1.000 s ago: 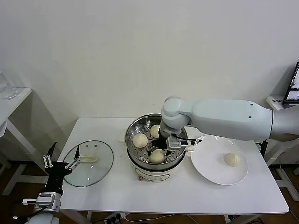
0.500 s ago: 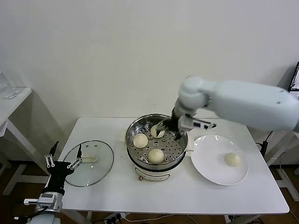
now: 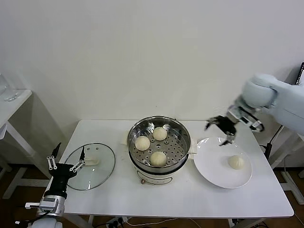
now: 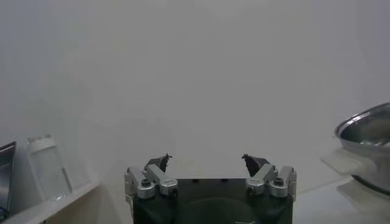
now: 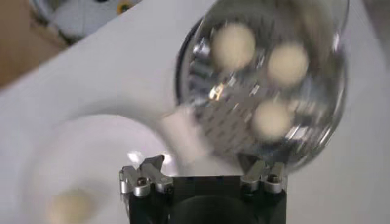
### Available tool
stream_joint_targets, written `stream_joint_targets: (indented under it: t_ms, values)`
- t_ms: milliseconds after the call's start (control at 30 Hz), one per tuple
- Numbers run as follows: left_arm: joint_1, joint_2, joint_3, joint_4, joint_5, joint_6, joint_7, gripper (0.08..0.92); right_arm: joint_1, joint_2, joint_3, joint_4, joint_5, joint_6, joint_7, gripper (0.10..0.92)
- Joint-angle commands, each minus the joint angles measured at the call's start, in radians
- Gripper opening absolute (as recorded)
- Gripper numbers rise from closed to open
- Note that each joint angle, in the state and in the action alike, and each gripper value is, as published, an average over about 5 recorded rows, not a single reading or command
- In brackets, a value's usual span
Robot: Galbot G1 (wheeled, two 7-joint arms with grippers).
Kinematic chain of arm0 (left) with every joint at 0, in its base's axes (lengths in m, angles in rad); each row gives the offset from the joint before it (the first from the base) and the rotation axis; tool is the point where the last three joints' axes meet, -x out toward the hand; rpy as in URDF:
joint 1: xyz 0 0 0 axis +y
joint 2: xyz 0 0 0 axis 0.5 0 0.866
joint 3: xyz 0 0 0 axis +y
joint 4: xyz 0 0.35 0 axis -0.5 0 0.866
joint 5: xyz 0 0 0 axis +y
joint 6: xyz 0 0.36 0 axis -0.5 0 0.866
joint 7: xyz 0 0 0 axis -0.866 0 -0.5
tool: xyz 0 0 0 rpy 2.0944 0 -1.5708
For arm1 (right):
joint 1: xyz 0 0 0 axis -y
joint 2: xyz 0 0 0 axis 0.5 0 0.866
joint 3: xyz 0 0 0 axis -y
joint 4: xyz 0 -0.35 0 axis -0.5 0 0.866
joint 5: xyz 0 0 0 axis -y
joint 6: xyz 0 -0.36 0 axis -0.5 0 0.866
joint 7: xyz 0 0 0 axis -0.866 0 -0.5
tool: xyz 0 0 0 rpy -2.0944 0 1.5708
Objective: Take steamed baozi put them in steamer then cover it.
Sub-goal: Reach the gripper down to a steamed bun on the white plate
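Note:
Three steamed baozi lie in the shiny steamer on its white base at mid-table; the right wrist view shows them too. One more baozi rests on the white plate to the right. My right gripper hangs open and empty above the plate's far edge, between steamer and baozi. The glass cover with its cream handle lies flat on the table's left. My left gripper is open and empty, held high at the table's left edge beside the cover.
A second white table with a clear container stands at the far left. A dark screen stands at the right edge. The white table's front strip is bare. The wall stands close behind.
My right gripper has risen out of the steamer and swung right to above the plate, leaving a third baozi inside. The left arm has hardly moved.

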Motion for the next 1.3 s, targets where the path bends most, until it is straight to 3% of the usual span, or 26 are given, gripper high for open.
stream_joint_targets:
  t_ms: [33, 600, 1300]
  values:
    - [0.002, 0.000, 0.016, 0.003, 0.013, -0.002, -0.001, 0.823, -0.489, -0.142, 0.407, -0.201, -0.204, -0.149, -0.022, 0.823]
    - [-0.001, -0.006, 0.010, 0.015, 0.020, -0.006, -0.004, 0.823, -0.701, 0.051, 0.609, -0.366, -0.319, -0.172, 0.087, 0.823]
    - [-0.004, -0.005, 0.010, 0.031, 0.024, -0.010, -0.003, 0.823, -0.745, 0.115, 0.658, -0.434, -0.340, -0.159, 0.133, 0.823]
